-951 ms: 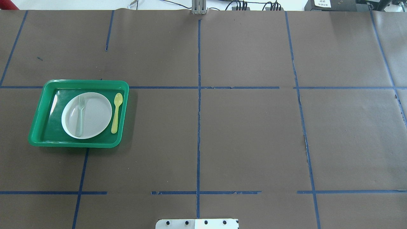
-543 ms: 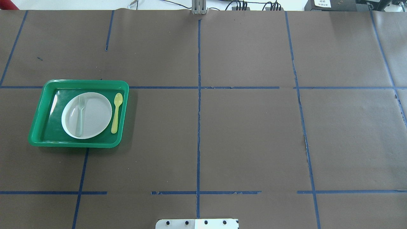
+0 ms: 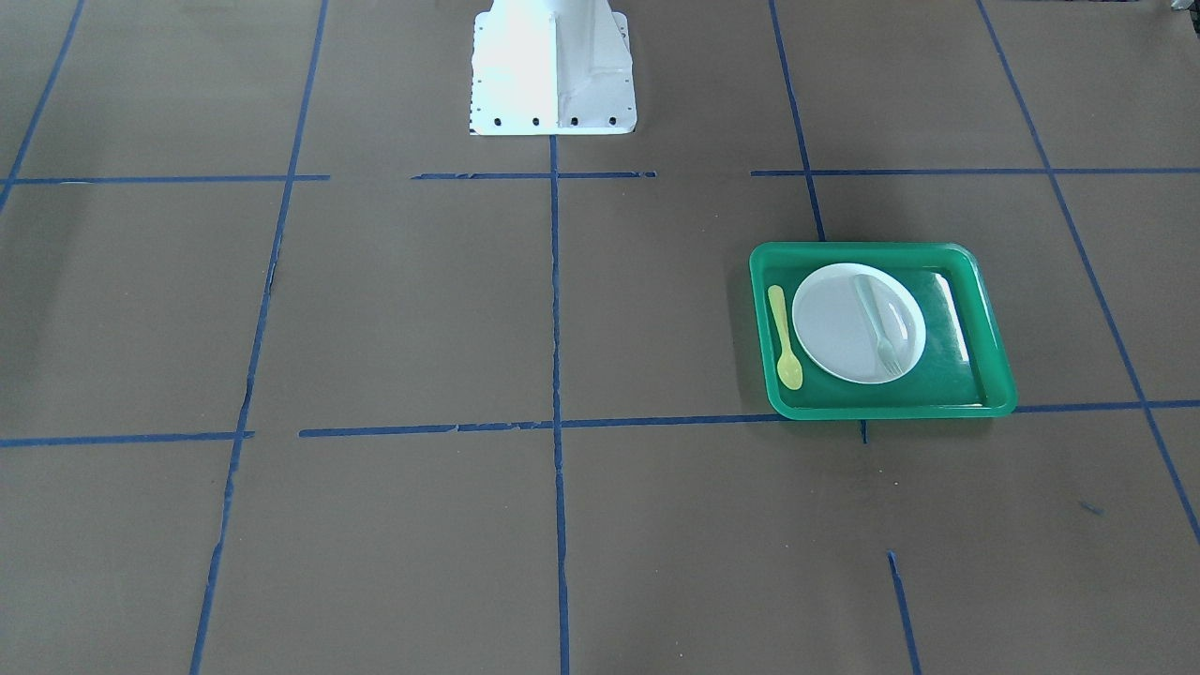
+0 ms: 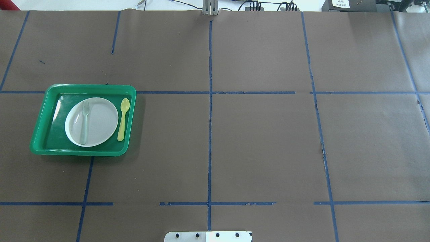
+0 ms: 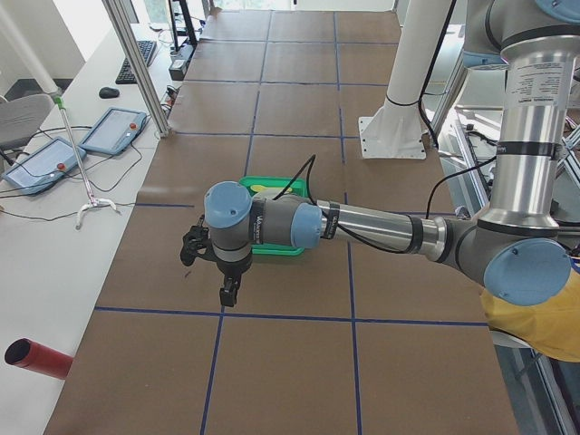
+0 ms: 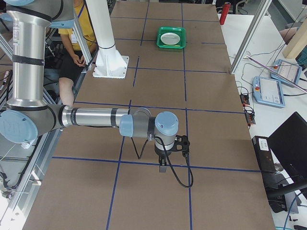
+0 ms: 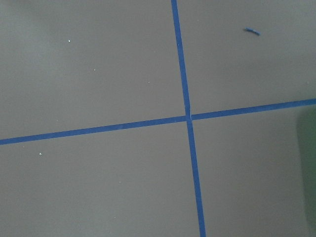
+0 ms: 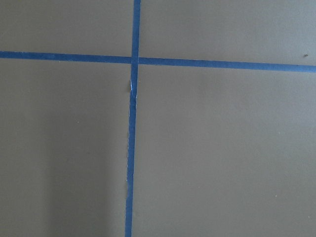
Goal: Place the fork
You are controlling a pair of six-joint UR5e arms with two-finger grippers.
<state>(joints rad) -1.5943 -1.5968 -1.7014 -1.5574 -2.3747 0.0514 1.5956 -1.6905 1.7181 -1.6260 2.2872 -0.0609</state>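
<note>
The pale fork (image 4: 84,121) lies on the left part of a white plate (image 4: 100,122) inside a green tray (image 4: 90,86), tines pointing away from the robot. It also shows in the front-facing view (image 3: 877,328). My left gripper (image 5: 228,292) shows only in the left side view, raised over the table, nearer that camera than the tray. My right gripper (image 6: 163,167) shows only in the right side view, far from the tray (image 6: 171,46). Both are open. Both wrist views show only brown paper and blue tape.
A yellow spoon (image 4: 123,119) lies in the tray to the right of the plate. The robot's white base (image 3: 553,66) stands at the table's near edge. A seated person (image 6: 79,33) is beside the base. A red cylinder (image 5: 36,358) lies at the table's left end.
</note>
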